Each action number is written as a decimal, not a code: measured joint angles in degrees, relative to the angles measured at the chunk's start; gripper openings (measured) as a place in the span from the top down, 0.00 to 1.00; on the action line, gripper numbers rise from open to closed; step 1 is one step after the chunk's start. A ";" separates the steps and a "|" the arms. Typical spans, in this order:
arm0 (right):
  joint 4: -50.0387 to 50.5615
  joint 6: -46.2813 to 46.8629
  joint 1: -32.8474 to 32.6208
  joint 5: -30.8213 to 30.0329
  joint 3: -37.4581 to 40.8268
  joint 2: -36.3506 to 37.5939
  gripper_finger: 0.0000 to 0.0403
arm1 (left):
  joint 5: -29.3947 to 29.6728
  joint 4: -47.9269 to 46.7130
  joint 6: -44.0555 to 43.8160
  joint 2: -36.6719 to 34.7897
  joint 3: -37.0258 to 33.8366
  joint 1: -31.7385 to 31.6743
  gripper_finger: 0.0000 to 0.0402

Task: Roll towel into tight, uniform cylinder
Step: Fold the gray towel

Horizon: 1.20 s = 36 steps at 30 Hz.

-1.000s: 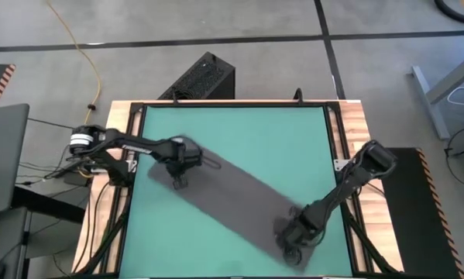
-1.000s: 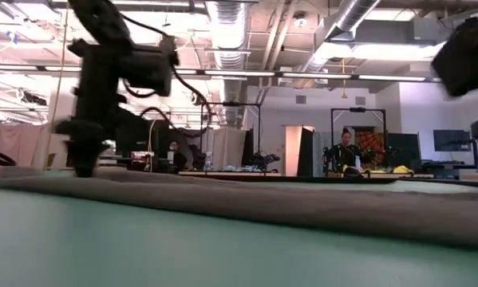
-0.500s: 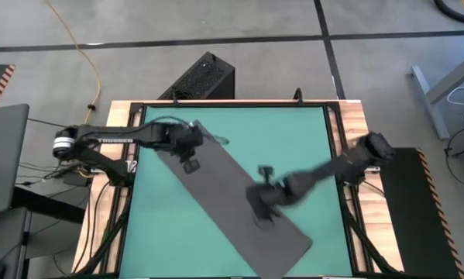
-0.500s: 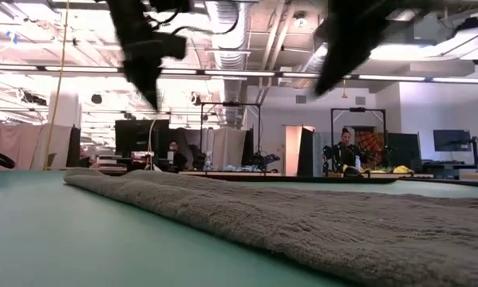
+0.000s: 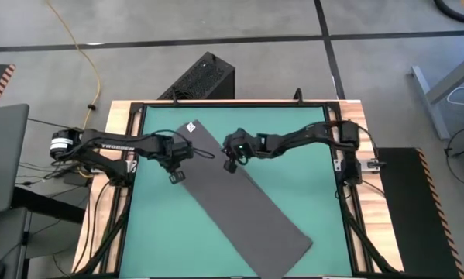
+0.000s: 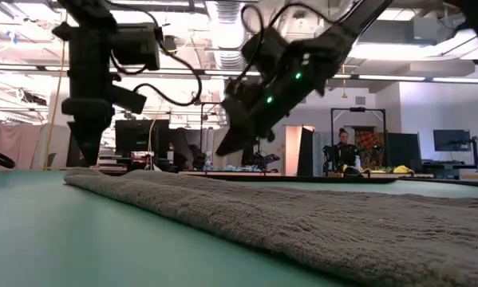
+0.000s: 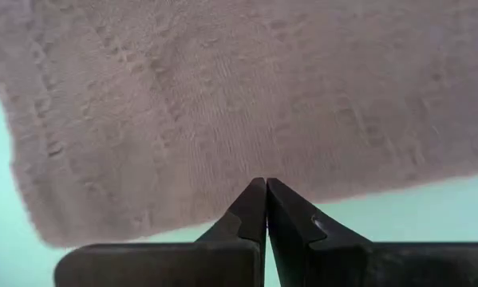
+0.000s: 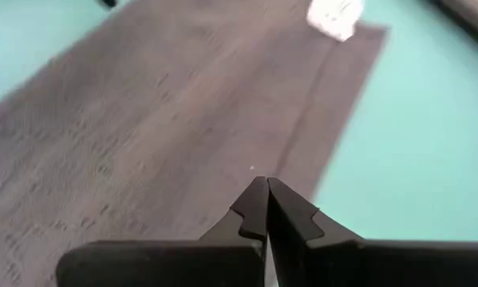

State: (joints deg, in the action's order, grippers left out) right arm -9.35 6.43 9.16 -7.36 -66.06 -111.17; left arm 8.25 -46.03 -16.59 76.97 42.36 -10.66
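Fingers are closed on both grippers: left (image 5: 174, 177) and right (image 5: 230, 163). You see one flat towel (image 5: 239, 205).

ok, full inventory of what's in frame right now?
towel: 1, dark grey, flat and unrolled, lying diagonally across the mat
tag: 1, white, at the towel's far end
mat: 1, teal, covering the table top
black box: 1, on the floor beyond the table
person: 1, far back in the room, low view
left gripper: 1, dark, fingers shut, at the towel's left edge near the far end
right gripper: 1, dark, fingers shut, above the towel's right edge near the far end
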 joint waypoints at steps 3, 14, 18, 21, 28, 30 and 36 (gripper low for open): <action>0.52 -0.21 0.90 1.02 -2.69 -4.06 0.91 | -1.11 1.70 1.13 0.02 -1.15 -1.51 1.00; 1.50 -2.62 3.20 6.01 -10.15 -9.81 0.75 | -2.56 7.90 3.59 0.02 -1.32 -4.61 1.00; 1.15 -2.57 4.31 7.25 -10.99 -10.13 0.72 | -2.47 8.37 4.08 0.02 -1.32 -4.69 1.00; 0.22 -2.09 5.11 7.68 -11.09 -11.04 0.71 | -2.51 8.78 4.65 0.02 -1.32 -4.68 1.00; -0.85 -2.17 4.90 10.30 -11.77 -14.47 0.71 | -2.53 10.12 5.06 0.02 -1.32 -4.83 1.00; -1.29 -2.41 4.61 10.27 -11.81 -14.67 0.71 | -2.63 10.08 5.30 0.02 -1.32 -4.87 1.00; -1.11 -3.79 3.88 8.84 -11.79 -14.46 0.75 | -3.05 10.08 5.75 0.02 -1.32 -5.13 1.00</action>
State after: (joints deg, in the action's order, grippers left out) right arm -10.46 2.64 13.05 1.47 -77.84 -125.63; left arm 5.20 -35.95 -10.84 76.99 41.04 -15.79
